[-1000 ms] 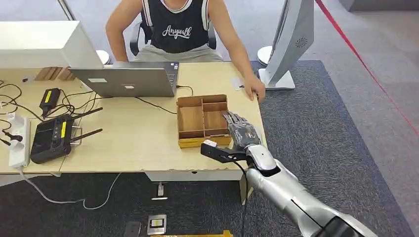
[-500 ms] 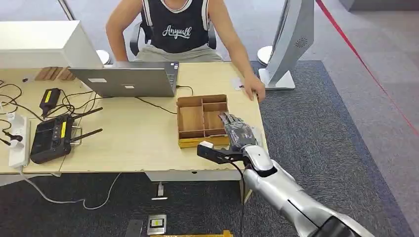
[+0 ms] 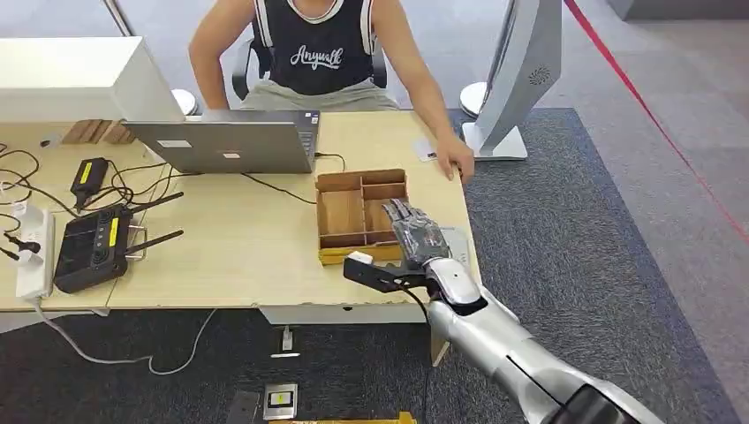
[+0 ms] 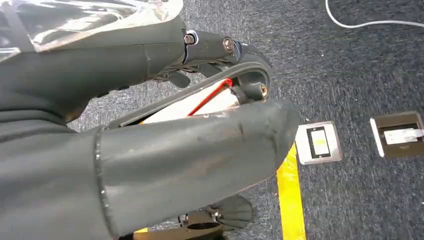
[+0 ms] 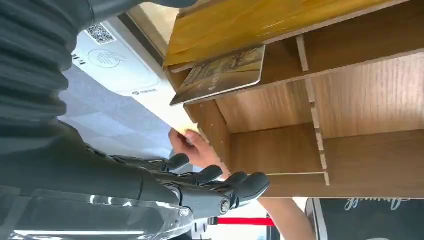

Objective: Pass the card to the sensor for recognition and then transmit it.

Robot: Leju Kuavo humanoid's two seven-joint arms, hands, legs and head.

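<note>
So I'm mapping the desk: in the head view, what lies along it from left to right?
White power strip → black controller with antennas → grey open laptop → brown wooden divided tray → right robot hand.

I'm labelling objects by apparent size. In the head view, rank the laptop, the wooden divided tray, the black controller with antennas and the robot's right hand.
1. Laptop
2. Wooden divided tray
3. Black controller, close to the tray; ranking unsure
4. Right hand, smallest
</note>
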